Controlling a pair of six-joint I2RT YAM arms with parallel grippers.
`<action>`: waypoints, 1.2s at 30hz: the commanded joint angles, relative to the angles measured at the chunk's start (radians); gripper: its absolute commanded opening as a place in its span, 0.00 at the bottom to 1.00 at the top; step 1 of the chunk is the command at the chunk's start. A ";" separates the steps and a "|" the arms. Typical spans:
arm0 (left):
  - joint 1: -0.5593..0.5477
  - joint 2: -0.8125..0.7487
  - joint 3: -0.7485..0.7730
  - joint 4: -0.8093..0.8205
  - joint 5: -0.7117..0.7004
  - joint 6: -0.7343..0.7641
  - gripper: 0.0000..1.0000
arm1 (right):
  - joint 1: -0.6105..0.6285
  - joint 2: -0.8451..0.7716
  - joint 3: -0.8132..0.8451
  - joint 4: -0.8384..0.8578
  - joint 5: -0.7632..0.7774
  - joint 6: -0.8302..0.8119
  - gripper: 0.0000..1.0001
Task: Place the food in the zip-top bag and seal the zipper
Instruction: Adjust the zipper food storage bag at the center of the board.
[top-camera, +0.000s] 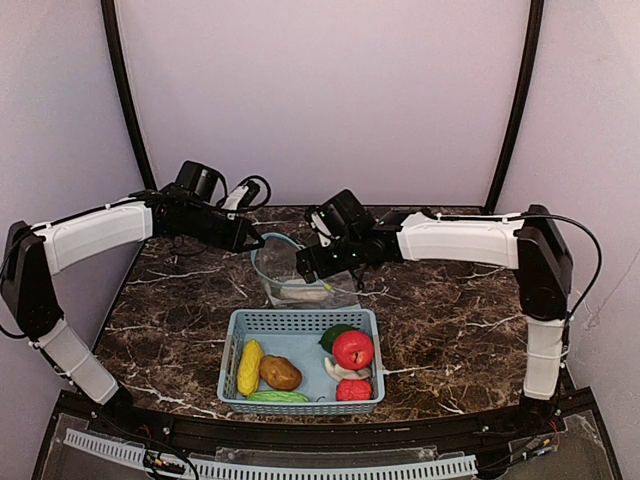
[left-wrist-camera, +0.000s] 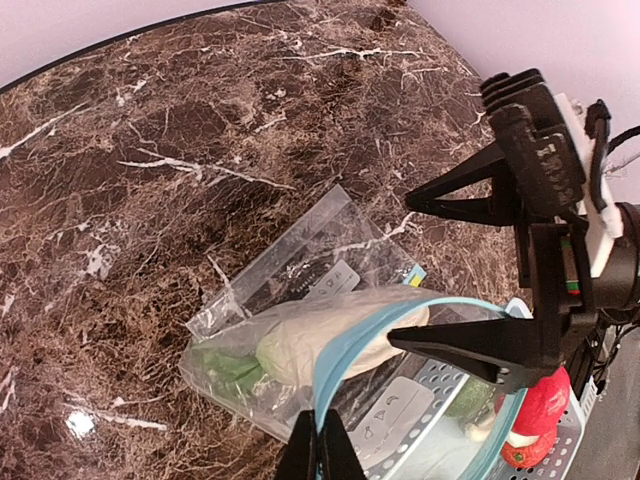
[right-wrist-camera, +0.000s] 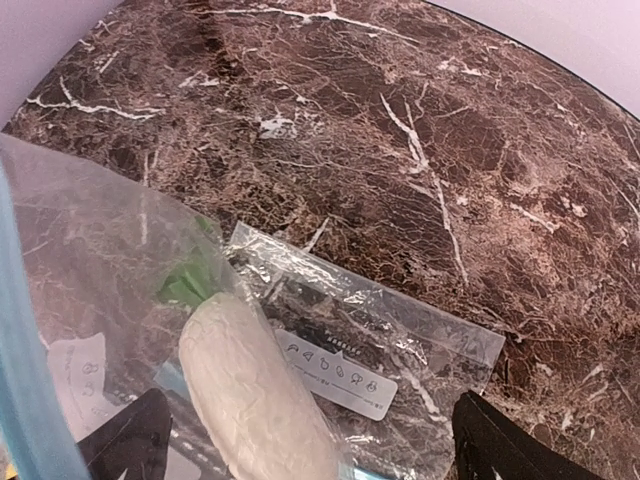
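- While the left tool (top-camera: 254, 242) pinches the blue rim of the zip-top bag (top-camera: 283, 272), the right tool (left-wrist-camera: 400, 272) hangs over it, fingers wide apart.
- One white radish (top-camera: 303, 293) lies inside the bag, long side running left to right.
- Seven foods (top-camera: 353, 349) sit in one blue basket (top-camera: 300, 314) on the worktop (top-camera: 450, 330).

left arm (top-camera: 95, 232) & right arm (top-camera: 460, 240): white shells on the long links, blk joints at elbows & bases, blk motor housings nr the wrists. thin blk right cable (top-camera: 598, 255) loops off the elbow; left cable (top-camera: 262, 181) curls by the wrist. right end effector (left-wrist-camera: 400, 272): blk, two pointed triangular fingers, boxy carriage w/ embossed lettering, white block & coloured wires behind. left end effector (left-wrist-camera: 318, 450): slim blk tips.
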 joint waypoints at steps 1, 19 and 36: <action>0.007 0.028 0.001 -0.007 0.045 -0.025 0.01 | -0.001 0.086 0.047 -0.033 0.077 -0.030 0.96; 0.009 0.075 0.003 -0.005 0.082 -0.047 0.01 | -0.035 0.205 0.104 -0.120 0.078 -0.032 0.94; 0.032 0.035 -0.028 0.061 0.131 -0.084 0.01 | -0.058 0.169 0.105 -0.182 0.008 -0.013 0.94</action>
